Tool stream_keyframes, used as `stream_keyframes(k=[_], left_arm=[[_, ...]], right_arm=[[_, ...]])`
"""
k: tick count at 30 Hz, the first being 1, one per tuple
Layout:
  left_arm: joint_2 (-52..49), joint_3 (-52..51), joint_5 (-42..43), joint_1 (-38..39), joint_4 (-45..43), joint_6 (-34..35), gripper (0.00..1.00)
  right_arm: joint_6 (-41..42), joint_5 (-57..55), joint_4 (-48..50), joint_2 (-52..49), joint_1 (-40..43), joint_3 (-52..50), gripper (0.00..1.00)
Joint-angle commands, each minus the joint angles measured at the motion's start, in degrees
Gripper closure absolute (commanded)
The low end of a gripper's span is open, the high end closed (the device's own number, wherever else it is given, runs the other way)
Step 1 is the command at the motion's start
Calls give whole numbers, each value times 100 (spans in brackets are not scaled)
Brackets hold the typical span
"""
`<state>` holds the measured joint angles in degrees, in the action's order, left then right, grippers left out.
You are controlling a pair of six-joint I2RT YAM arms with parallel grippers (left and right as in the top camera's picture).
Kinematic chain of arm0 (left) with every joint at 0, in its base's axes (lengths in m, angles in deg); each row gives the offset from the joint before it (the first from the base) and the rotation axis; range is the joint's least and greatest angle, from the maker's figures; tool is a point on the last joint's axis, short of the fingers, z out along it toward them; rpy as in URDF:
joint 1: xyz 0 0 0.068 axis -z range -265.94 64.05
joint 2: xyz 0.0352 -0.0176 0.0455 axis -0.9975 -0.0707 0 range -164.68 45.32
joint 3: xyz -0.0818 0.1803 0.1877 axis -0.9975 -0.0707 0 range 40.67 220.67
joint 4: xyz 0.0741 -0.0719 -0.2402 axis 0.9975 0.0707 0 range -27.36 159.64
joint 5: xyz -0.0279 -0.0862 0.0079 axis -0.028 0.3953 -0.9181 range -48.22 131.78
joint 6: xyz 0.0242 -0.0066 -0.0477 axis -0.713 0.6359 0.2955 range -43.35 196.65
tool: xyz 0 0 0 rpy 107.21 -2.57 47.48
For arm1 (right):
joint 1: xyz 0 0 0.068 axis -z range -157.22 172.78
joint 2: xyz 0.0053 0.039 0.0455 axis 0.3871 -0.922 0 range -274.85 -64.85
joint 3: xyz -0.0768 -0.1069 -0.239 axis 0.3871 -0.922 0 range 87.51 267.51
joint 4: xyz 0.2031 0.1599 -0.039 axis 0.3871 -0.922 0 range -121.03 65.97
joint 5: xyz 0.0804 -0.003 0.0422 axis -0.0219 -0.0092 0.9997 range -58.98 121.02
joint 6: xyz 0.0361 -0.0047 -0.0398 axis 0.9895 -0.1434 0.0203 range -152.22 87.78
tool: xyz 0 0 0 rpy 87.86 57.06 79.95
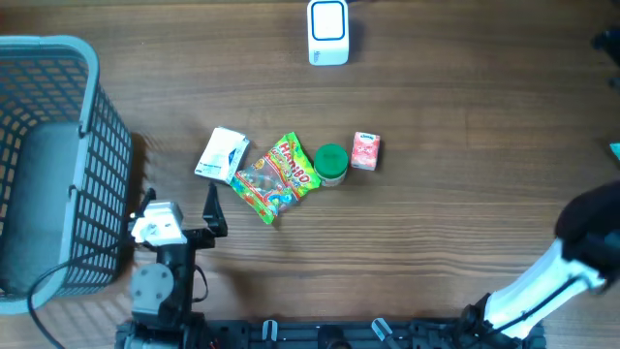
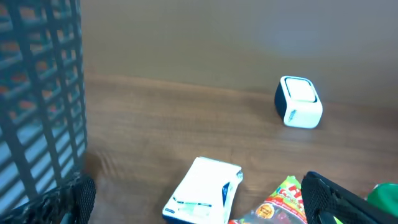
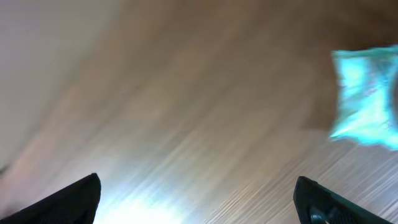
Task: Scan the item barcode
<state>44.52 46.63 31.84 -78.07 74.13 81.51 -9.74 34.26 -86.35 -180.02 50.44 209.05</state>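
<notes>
Left gripper (image 1: 215, 215) is raised above the wooden table (image 1: 436, 233) near its front left corner, its two black fingers spread wide with nothing between them, pointing toward a small cluster of goods. Nearest to it lies a flat white packet (image 1: 222, 154), and touching that packet's right side is a colourful gummy-sweet bag (image 1: 278, 177). A green-lidded jar (image 1: 331, 164) stands against the bag's far end, and a small pink carton (image 1: 365, 151) stands just beside the jar. Well beyond the cluster, at the table's far edge, stands the white barcode scanner (image 1: 328, 32). A tall blue-grey mesh basket (image 1: 87, 116) fills the left side, close to the left arm. Right gripper (image 3: 198, 183) is over at the right of the table, its fingers also held wide apart and empty above bare wood; its camera view is blurred. A teal packet (image 3: 367, 96) lies near it, at the table's right edge.
</notes>
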Motion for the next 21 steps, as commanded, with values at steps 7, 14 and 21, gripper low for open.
stream_keyframes(k=[7,14,21], left_arm=[[-35,-341,-162,22,-334,162,0],[-35,-341,-146,22,-334,164,0],[-35,-341,-144,22,-337,162,0]], right_arm=[[149,415,-1298,719,-3008,-13,0],[149,481,-1770,433,-4826,-986,0],[520,481,-1340,125,-5617,-2116,0]])
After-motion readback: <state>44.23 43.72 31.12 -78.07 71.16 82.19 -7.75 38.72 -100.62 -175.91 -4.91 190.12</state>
